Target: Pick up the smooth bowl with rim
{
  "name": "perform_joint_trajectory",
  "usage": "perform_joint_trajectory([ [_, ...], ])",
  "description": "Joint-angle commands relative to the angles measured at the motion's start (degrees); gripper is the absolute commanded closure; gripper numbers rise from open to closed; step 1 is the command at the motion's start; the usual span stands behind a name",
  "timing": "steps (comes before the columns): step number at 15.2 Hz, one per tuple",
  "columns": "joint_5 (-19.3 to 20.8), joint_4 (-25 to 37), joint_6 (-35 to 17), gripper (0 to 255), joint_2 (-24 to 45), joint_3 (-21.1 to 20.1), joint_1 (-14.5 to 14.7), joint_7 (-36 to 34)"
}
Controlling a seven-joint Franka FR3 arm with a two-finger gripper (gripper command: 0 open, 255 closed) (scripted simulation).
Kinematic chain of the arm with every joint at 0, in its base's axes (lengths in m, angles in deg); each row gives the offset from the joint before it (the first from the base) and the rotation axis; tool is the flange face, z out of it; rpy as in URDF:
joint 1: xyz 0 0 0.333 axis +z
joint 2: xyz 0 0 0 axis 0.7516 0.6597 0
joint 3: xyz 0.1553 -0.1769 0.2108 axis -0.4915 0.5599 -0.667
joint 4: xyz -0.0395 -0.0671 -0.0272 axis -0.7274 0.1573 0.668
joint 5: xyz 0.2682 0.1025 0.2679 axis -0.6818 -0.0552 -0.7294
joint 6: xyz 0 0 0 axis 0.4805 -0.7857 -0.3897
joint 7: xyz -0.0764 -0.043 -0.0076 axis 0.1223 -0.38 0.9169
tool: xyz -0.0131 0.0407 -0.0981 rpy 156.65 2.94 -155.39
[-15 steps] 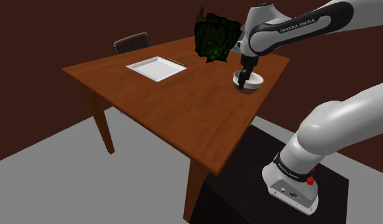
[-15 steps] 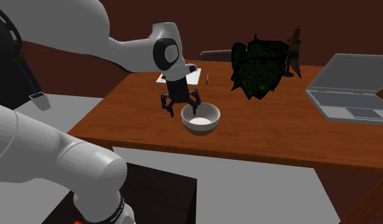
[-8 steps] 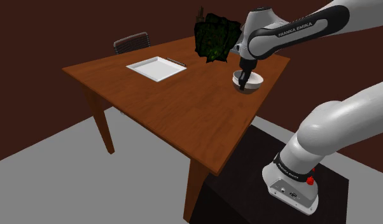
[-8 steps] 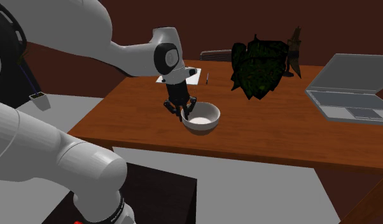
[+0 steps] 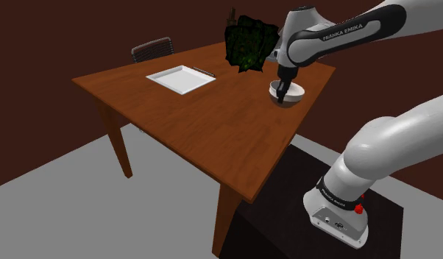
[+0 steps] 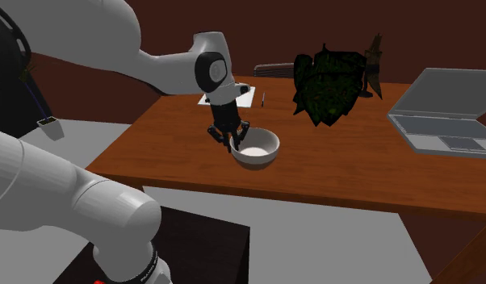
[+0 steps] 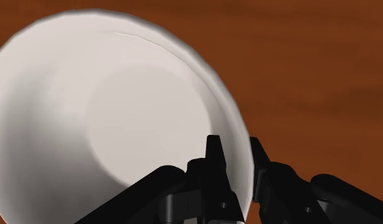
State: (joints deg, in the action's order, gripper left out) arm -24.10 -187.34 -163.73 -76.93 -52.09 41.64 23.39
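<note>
A smooth white bowl point(image 5: 293, 93) with a thin rim sits near the edge of the brown wooden table point(image 5: 198, 129) that faces the stand. My black gripper point(image 5: 283, 96) points down at the side of the bowl nearest the stand. In the second exterior view the gripper point(image 6: 232, 144) clasps the left rim of the bowl point(image 6: 259, 148). The wrist view has the gripper point(image 7: 236, 153) shut on the rim, one finger inside the bowl point(image 7: 120, 121) and one outside against its wall.
A dark green leafy plant point(image 5: 248, 43) stands just behind the bowl. A flat white tray point(image 5: 181, 79) lies further along the table. An open grey laptop point(image 6: 451, 113) rests at the second exterior view's right. A chair point(image 5: 152, 48) stands behind the table.
One second ago the fingers stood spread above the bowl's rim. The gripper has since come down and shut on the rim. Since half a second ago almost nothing has moved.
</note>
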Motion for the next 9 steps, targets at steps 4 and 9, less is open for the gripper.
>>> perform_joint_trajectory([
  [4,-0.66,2.6,4.14,255,-1.6,-0.43,0.21,0.77],
  [9,-1.29,5.58,8.29,255,-2.83,-0.89,0.4,1.52],
])
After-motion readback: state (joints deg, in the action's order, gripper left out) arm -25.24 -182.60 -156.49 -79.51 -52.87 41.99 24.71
